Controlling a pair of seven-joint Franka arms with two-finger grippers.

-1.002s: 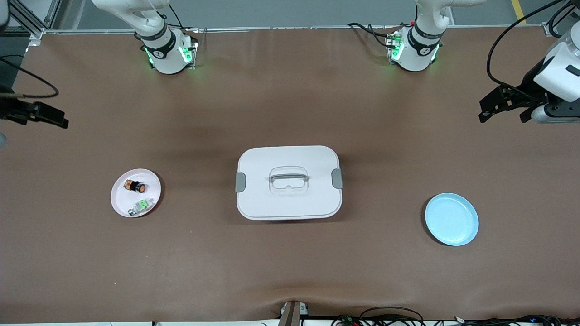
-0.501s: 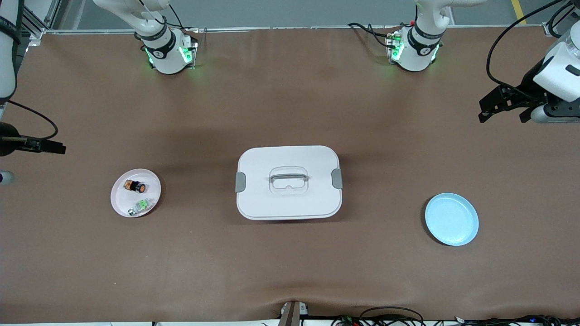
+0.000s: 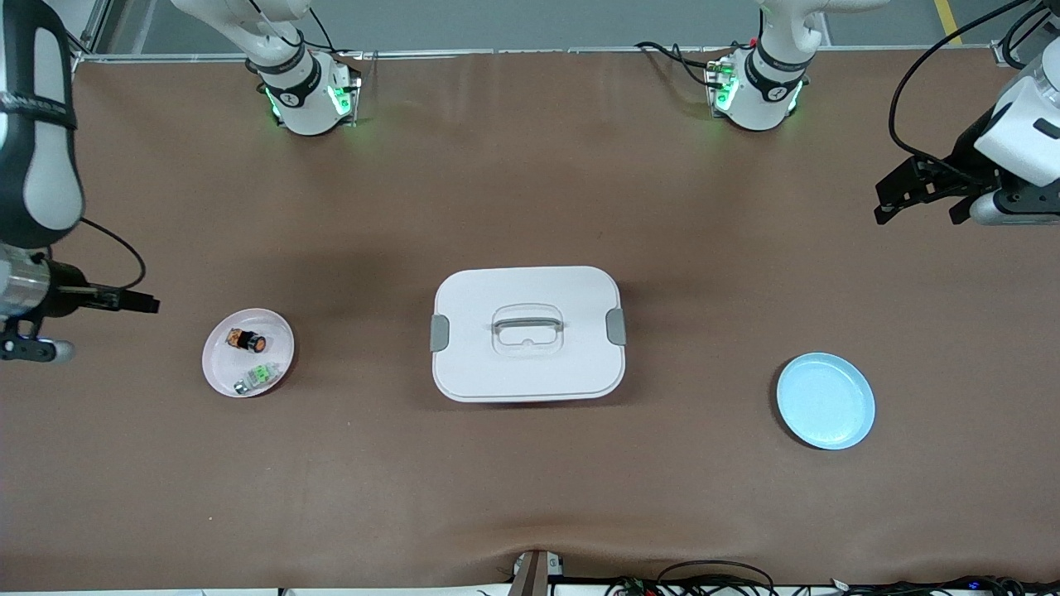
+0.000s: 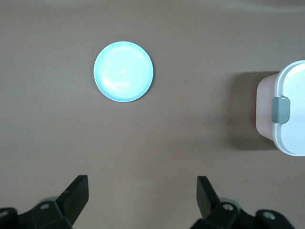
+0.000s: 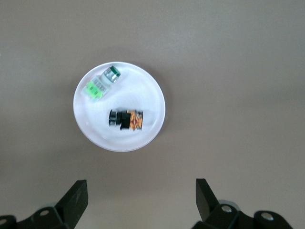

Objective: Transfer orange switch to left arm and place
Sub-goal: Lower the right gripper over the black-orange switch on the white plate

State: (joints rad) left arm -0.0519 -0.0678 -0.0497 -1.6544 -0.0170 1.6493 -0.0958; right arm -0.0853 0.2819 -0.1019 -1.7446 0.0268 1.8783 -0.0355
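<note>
The orange switch (image 3: pixel 248 339) lies on its side on a small pink plate (image 3: pixel 217 372) toward the right arm's end of the table. In the right wrist view the switch (image 5: pixel 126 119) lies on that plate (image 5: pixel 95 133). My right gripper (image 3: pixel 124 300) is open and empty in the air, over the table beside the plate; its jaws (image 5: pixel 141 186) stand wide apart. The white box (image 3: pixel 480 364) sits mid-table; one end shows in the left wrist view (image 4: pixel 290 114). My left gripper (image 3: pixel 919 207) is open and empty (image 4: pixel 141 183), waiting over the left arm's end of the table.
A small green-and-silver part (image 3: pixel 257 377) shares the pink plate with the switch and also shows in the right wrist view (image 5: pixel 101 82). An empty light-blue plate (image 3: pixel 826 401) lies toward the left arm's end and shows in the left wrist view (image 4: pixel 123 71). Cables run along the table's near edge.
My right arm has swung in from the table's end, bringing its gripper toward the pink plate. The left arm, switch, box and plates have not moved.
</note>
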